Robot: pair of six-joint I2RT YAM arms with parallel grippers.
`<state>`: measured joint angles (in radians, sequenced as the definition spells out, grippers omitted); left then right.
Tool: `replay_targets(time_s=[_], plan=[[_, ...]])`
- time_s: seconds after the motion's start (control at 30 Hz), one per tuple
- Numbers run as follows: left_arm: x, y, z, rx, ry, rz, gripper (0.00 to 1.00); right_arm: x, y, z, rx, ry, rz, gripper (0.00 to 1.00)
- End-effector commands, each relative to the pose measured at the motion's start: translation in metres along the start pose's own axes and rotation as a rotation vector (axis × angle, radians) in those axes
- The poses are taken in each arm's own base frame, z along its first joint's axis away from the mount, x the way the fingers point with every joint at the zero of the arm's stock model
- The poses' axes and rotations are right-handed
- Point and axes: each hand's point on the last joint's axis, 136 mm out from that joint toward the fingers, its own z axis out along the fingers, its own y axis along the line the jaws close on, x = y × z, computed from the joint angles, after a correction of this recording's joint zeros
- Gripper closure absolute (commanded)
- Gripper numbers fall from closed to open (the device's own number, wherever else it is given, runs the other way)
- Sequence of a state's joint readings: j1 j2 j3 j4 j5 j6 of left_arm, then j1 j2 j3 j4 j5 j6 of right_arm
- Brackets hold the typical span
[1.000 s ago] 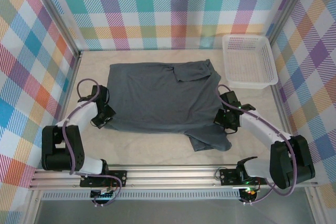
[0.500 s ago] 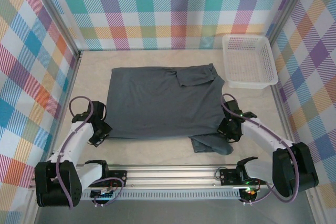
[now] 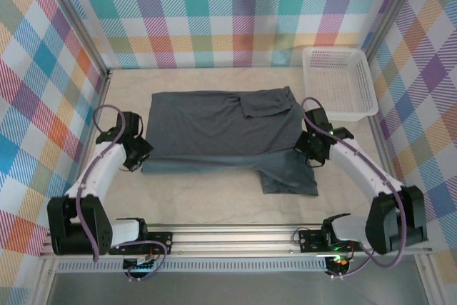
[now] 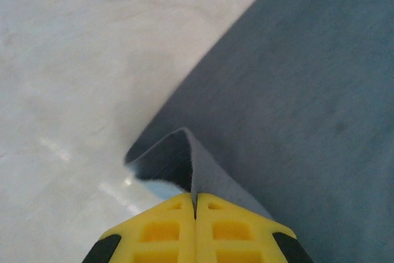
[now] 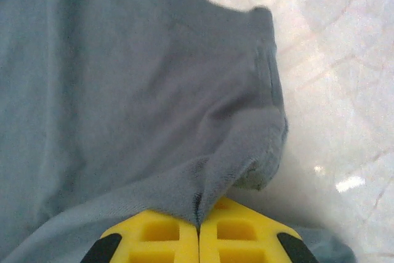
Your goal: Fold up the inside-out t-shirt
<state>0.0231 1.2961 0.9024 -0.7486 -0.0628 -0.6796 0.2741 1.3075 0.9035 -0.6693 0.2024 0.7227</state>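
Left hand (image 3: 137,155): the yellow fingers (image 4: 163,229) are pressed together on a lifted fold of the t-shirt (image 3: 214,130), which rises straight into the pinch in the left wrist view. In the last second this hand drew back toward its base, then swung away from it again, taking the cloth along.

T-shirt: its close edge is lifted and stretched between the two hands, the rest lying on the tabletop. Its body now reads shorter from front to back than a second ago, and its close edge sits just inboard of each hand.

Right hand (image 3: 313,149): it is clamped shut on the fabric beside a stitched sleeve hem, as seen in the right wrist view (image 5: 198,214). It made the same pull back and push forward as the left hand.

Sleeve (image 3: 289,180): it trails loose behind the right hand, toward the arm bases, and is not carried over with the rest.

Basket (image 3: 339,50): it stands beyond the right hand, apart from the cloth and not moved.

Meaning: the first lengthwise fold looks under way, with both grips sound. The trailing sleeve will likely need tucking before the fold is tidy.
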Motion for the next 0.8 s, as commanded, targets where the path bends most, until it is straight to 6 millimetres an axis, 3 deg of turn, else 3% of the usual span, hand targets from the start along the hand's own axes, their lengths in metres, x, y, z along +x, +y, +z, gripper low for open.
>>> replay_targets(time_s=[0.0, 0.13, 0.23, 0.43, 0.67, 0.77], plan=[[-0.012, -0.025, 0.007, 0.062, 0.022, 0.021, 1.00, -0.014, 0.005, 0.010, 0.028, 0.001, -0.030, 0.99], [-0.024, -0.036, 0.013, 0.059, 0.002, 0.049, 1.00, -0.017, 0.008, 0.021, 0.033, 0.019, -0.020, 0.99], [-0.033, -0.043, 0.010, 0.066, -0.017, 0.078, 1.00, -0.024, 0.012, 0.015, 0.017, -0.006, -0.020, 0.99], [-0.043, -0.030, 0.017, -0.028, -0.054, 0.076, 1.00, -0.045, 0.014, 0.012, 0.002, -0.047, 0.011, 0.98], [-0.037, -0.029, 0.046, -0.060, -0.007, 0.074, 1.00, -0.036, 0.021, 0.054, 0.004, 0.059, -0.008, 0.97], [-0.036, -0.028, 0.059, -0.074, 0.004, 0.077, 1.00, -0.023, 0.027, 0.072, -0.014, 0.138, -0.025, 0.86]])
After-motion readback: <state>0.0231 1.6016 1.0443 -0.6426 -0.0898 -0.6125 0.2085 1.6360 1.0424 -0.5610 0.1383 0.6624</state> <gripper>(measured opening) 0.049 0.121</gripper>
